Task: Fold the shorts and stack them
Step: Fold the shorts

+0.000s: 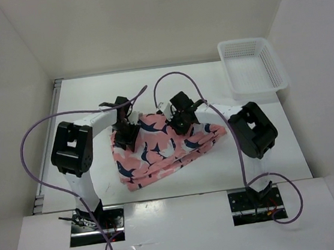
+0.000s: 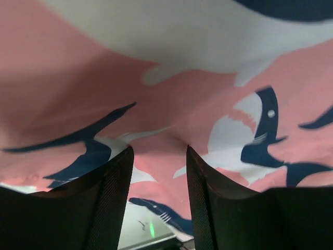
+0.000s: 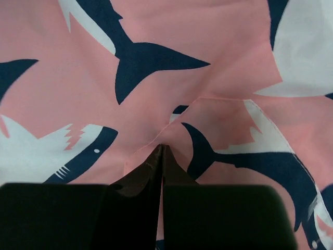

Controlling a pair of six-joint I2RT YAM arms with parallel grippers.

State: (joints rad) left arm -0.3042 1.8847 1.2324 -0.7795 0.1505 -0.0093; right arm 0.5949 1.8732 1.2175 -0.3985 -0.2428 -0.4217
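Observation:
The salmon-pink shorts with navy-and-white shark shapes lie folded in layers in the middle of the table. My left gripper is over their left edge. In the left wrist view its jaws stand apart, with the fabric draped close across and beyond the tips and a strip of table showing below. My right gripper is over the upper middle of the shorts. In the right wrist view its jaws are pressed together, pinching a crease of the fabric.
A white plastic mesh basket stands at the back right corner of the table. White walls close in the back and both sides. Purple cables loop above both arms.

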